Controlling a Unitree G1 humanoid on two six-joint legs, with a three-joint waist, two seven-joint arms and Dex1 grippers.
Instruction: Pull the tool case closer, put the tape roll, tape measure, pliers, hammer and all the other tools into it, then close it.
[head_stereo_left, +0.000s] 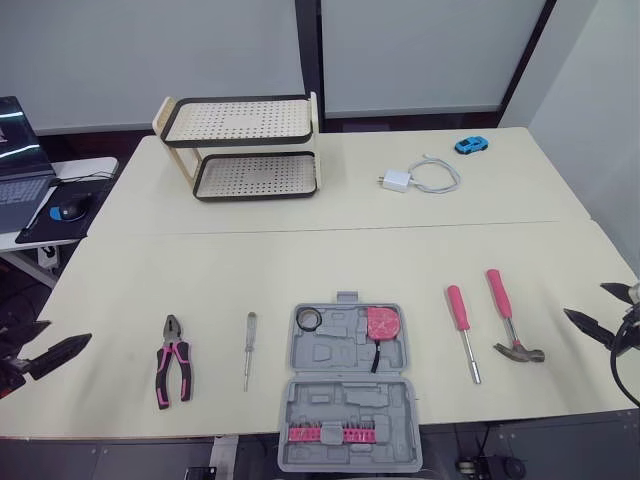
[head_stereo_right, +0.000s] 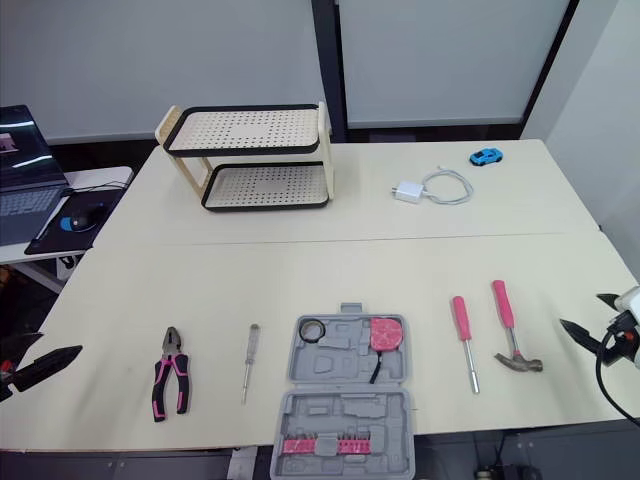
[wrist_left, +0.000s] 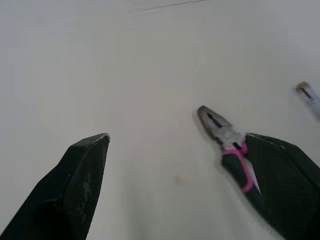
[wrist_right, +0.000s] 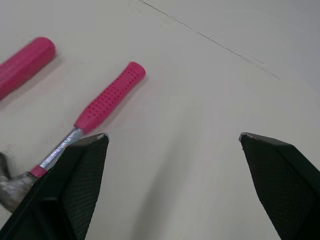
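The grey plastic tool case (head_stereo_left: 340, 345) lies open at the tabletop's (head_stereo_left: 300, 250) six o'clock edge, its near half seemingly overhanging. It holds the black tape roll (head_stereo_left: 310, 319) and the pink tape measure (head_stereo_left: 381, 323). The left gripper (wrist_left: 176, 137), jaws spread wide, hovers at nine o'clock near the pink-and-black pliers (head_stereo_left: 173, 372), probably lined up for them. The right gripper (wrist_right: 172, 136), jaws likewise parted, hangs at three o'clock beside the pink-handled claw hammer (head_stereo_left: 512, 322). Open room lies toward twelve o'clock.

On the table (head_stereo_left: 250, 260), a two-tier rack (head_stereo_left: 240, 148) stands at 11 o'clock. A white charger (head_stereo_left: 395, 181) with its looped cable (head_stereo_left: 437, 175) lies at 1 o'clock, with a blue toy car (head_stereo_left: 471, 145) near it, farther toward 1 o'clock. At 10 o'clock, a laptop (head_stereo_left: 18, 160) and a mouse (head_stereo_left: 70, 210) sit on a side desk (head_stereo_left: 95, 168).
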